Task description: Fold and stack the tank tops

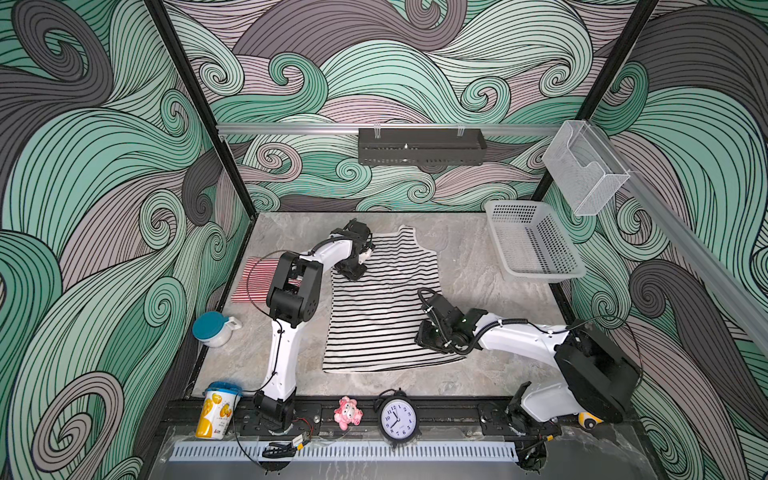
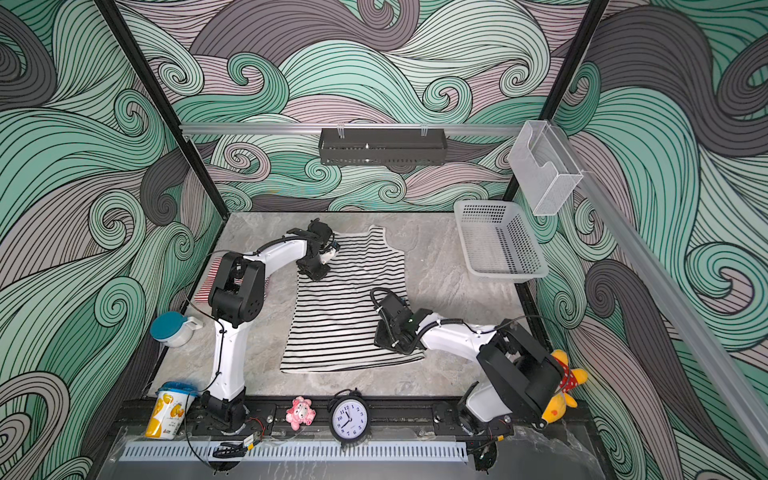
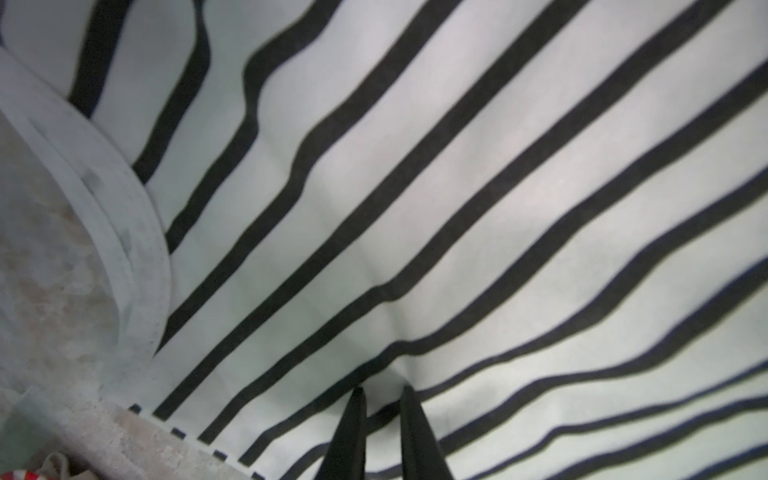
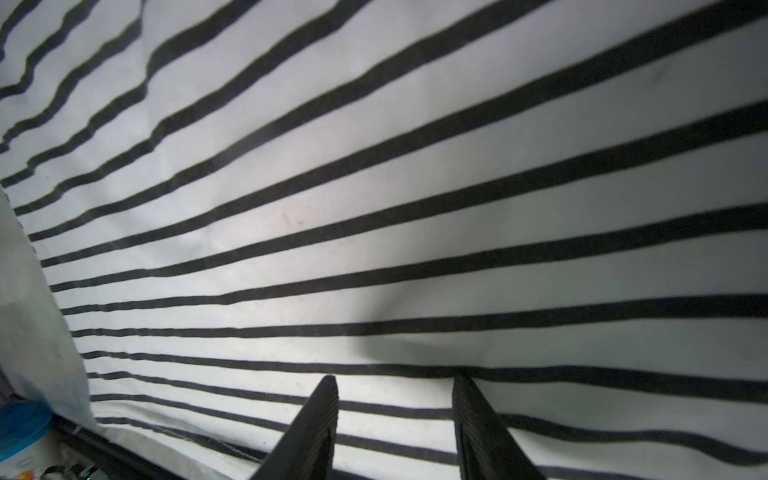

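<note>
Two tank tops are on the desk (image 1: 478,266). The black top (image 1: 382,307) lies flat in the middle, hem toward the front edge. The red top (image 1: 255,276) sits folded by the left edge, partly hidden behind the left arm.

There are two grippers, both on the black top. The left gripper (image 3: 380,390) is at the armhole on the side nearer the red top, its jaws nearly together, and it pinches a pucker of striped cloth. The right gripper (image 4: 395,378) is at the opposite side near the hem, with its jaws apart and cloth lying loose between them.

There are three containers. One white basket (image 1: 544,272) stands in the back right corner, its perforated floor in full view. One lidded jug (image 1: 212,328) is by the left edge and one lidded tub (image 1: 218,409) is at the front left corner. I cannot tell what either one holds.
</note>
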Robot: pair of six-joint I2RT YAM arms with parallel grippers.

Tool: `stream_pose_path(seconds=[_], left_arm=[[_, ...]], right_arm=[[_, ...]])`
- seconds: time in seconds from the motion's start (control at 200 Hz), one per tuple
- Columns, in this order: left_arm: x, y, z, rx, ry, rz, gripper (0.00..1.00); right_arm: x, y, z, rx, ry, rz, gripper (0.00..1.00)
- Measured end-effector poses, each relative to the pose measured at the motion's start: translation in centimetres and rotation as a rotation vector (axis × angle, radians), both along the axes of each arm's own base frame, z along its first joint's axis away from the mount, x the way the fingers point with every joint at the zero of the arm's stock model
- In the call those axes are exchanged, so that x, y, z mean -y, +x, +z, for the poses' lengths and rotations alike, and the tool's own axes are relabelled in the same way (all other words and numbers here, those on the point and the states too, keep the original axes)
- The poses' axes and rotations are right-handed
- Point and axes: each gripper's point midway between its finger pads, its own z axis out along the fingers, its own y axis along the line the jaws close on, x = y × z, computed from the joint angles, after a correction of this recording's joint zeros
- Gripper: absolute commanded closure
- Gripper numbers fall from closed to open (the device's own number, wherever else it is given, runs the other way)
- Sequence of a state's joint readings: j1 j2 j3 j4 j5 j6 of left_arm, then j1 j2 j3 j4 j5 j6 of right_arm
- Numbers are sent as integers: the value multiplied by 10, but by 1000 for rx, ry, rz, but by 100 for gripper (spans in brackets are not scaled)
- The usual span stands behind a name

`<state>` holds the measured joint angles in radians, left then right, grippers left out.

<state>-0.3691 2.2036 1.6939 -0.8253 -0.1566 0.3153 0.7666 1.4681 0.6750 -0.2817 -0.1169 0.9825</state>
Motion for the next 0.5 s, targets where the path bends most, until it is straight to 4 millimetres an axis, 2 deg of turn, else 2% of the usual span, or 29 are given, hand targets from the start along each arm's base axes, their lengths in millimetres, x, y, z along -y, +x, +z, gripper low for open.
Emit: stream_pose_path(seconds=[0.26, 0.395, 0.501], left_arm=[[-9, -29, -2, -44, -2, 20, 82], [-10, -46, -3, -78, -22, 25, 82], [-9, -59, -3, -104, -48, 39, 82]], right_arm=[[46, 47, 0, -19, 14, -140, 51], [55, 87, 1, -44, 48, -188, 51], [60, 130, 2, -57, 71, -209, 51]])
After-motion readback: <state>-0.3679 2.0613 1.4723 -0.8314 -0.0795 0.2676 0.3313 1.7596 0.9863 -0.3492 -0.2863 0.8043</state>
